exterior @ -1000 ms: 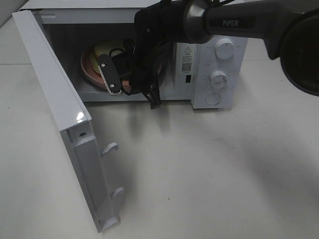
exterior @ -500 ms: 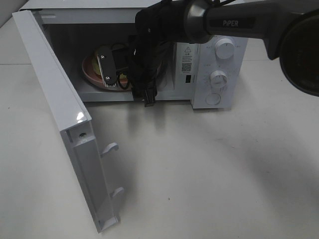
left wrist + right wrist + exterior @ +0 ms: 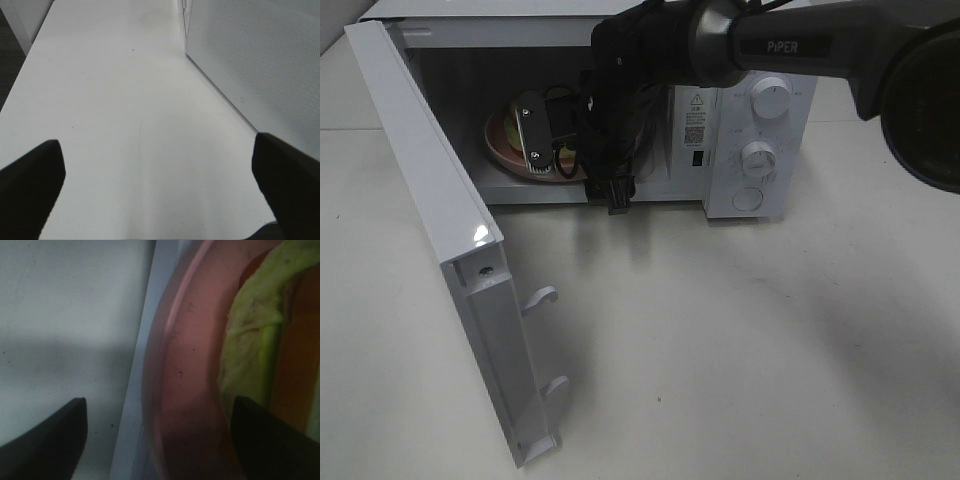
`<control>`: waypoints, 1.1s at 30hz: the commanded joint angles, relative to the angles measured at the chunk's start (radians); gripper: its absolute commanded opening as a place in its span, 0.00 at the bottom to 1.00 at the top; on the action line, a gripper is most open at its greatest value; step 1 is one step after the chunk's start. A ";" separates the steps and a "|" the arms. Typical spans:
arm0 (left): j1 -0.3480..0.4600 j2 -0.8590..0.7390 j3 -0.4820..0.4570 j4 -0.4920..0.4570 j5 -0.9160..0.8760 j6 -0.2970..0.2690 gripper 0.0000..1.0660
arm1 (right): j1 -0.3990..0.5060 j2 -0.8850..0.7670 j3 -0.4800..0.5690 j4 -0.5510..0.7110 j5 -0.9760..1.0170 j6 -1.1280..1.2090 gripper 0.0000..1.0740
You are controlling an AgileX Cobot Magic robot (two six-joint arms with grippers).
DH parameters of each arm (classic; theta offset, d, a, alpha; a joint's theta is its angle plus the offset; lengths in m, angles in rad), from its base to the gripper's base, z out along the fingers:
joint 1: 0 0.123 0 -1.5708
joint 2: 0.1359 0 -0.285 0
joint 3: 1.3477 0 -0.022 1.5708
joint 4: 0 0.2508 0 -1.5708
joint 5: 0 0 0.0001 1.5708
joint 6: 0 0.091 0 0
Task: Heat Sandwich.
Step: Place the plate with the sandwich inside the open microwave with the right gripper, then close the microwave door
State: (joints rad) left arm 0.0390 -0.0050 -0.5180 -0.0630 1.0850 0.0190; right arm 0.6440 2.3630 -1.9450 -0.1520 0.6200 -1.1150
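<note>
**Sandwich (image 3: pixel 260 335) is in the microwave, arm just needs to get out cleanly**

So from where I'm standing, the sandwich sits on a pink plate (image 3: pixel 503 152) inside the open microwave (image 3: pixel 720 150), over on the left side of the cavity. The right gripper (image 3: pixel 572 168) is reaching in through the opening, fingers spread wide on either side of the plate's rim. In the right wrist view there's loads of daylight between them, so I'd call it open, not pinching anything. All you see of the food from there is green lettuce and a bit of orange-red.

The left gripper (image 3: pixel 160 185) hangs over the table beside a white dotted panel, also spread wide with nothing in it.

My guess is this is the let-go-and-back-out bit. To do it well I'd pull straight back along the line it's on, keeping both fingers off the rim so the plate doesn't get dragged toward the sill. The lower finger looks near the front lip, so maybe lift a touch first. After that it's the door (image 3: pixel 430 200), swung way out to the left, and the knobs (image 3: pixel 772 100).

The table (image 3: pixel 740 350) is plain matte white with a few specks. The left wrist view shows its edge, with dark floor beyond.
</note>
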 commanded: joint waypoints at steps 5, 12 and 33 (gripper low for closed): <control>0.001 -0.022 0.001 0.004 -0.013 -0.003 0.90 | 0.002 -0.025 0.024 -0.002 -0.018 0.026 0.71; 0.001 -0.022 0.001 0.004 -0.013 -0.003 0.90 | 0.005 -0.145 0.239 -0.006 -0.172 0.025 0.71; 0.001 -0.022 0.001 0.004 -0.013 -0.003 0.90 | 0.010 -0.454 0.671 -0.028 -0.271 0.076 0.71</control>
State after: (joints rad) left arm 0.0390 -0.0050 -0.5180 -0.0630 1.0850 0.0190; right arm 0.6470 1.9400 -1.3040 -0.1790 0.3630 -1.0610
